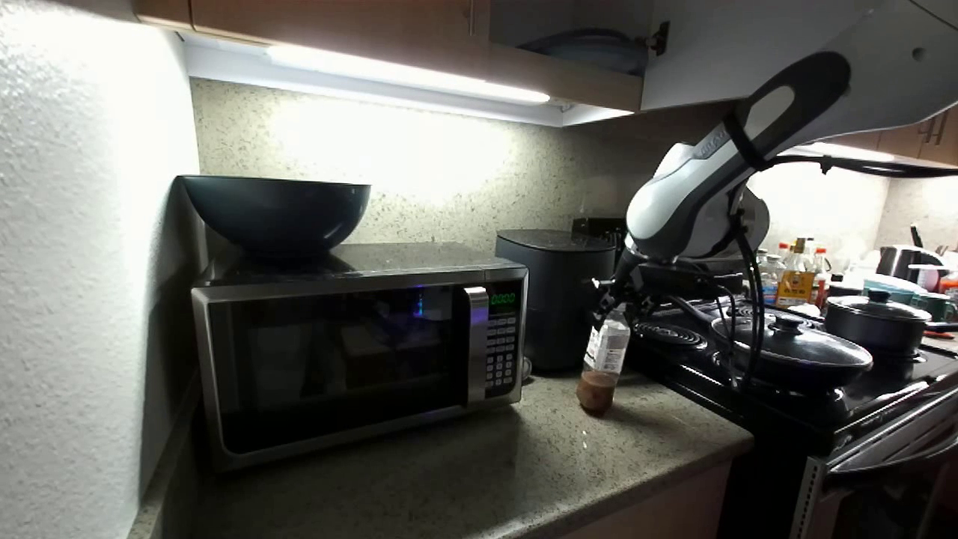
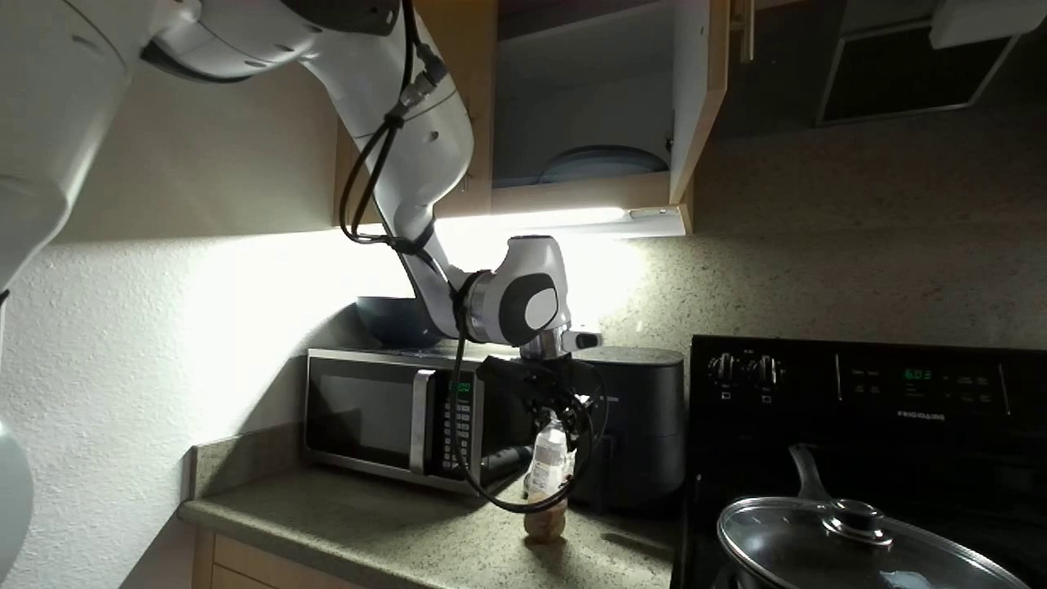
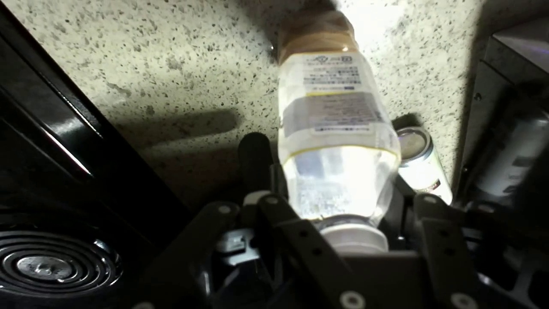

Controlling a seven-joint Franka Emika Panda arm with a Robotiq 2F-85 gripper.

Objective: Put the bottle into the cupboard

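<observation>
In an exterior view, the claw gripped the tilted bottle by its upper end, over the worktop near the microwave; whether the base touched, I couldn't tell. In an exterior view, the cupboard overhead stood open. In the wrist view, the fingers flanked the bottle near its neck, a can close by.

The bottle tilts below the open cupboard.
</observation>
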